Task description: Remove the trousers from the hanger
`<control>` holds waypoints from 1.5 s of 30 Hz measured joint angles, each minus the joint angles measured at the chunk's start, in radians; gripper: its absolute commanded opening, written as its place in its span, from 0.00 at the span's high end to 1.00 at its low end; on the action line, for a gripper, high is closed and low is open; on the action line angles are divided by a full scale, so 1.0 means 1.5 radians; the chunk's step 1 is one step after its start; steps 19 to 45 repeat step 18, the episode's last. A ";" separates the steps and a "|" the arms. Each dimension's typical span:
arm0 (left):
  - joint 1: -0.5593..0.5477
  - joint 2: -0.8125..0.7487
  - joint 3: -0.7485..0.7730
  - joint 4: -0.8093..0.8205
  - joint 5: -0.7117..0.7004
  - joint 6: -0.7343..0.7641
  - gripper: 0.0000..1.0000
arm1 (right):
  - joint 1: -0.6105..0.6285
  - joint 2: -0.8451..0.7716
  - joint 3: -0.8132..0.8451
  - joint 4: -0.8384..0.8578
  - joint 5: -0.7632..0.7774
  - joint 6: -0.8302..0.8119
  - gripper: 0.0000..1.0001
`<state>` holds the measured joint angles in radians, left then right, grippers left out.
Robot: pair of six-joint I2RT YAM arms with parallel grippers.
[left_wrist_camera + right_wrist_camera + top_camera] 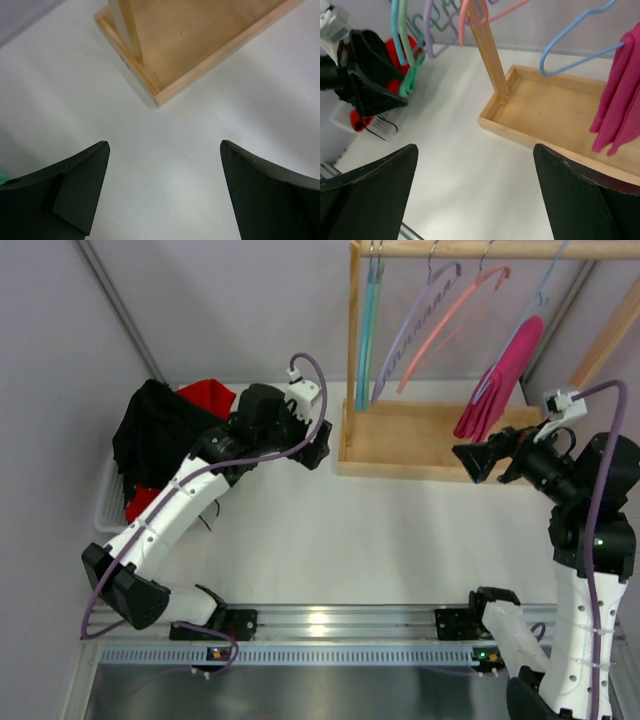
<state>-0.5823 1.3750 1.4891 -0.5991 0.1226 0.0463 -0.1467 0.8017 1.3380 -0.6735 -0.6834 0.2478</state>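
Magenta trousers (500,380) hang folded over a light-blue hanger (548,285) at the right end of the wooden rack's rail (480,248). In the right wrist view the trousers (620,100) are at the right edge on the blue hanger (570,55). My right gripper (467,461) is open and empty, just below and left of the trousers' lower end, over the rack's base tray (420,440). Its jaws (475,150) stand wide apart. My left gripper (318,445) is open and empty by the tray's left corner (160,97). Only white table shows between the left gripper's fingertips (164,145).
Teal (370,320), purple (412,330) and salmon (450,310) empty hangers hang on the same rail, left of the trousers. A white basket (105,505) at the far left holds black (155,430) and red (205,395) clothes. The rack's upright post (353,340) stands beside the left gripper.
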 measured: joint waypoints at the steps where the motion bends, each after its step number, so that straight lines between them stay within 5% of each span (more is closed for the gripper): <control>1: -0.004 0.000 -0.014 -0.008 -0.006 -0.002 0.02 | 0.000 -0.016 -0.021 -0.018 0.001 -0.033 0.01; 14: 0.011 -0.060 -0.139 -0.087 -0.141 0.006 0.02 | 0.001 -0.084 -0.208 -0.144 0.042 -0.281 0.01; 45: 0.021 -0.069 -0.137 -0.089 -0.148 0.001 0.02 | 0.001 -0.103 -0.208 -0.144 0.043 -0.296 0.01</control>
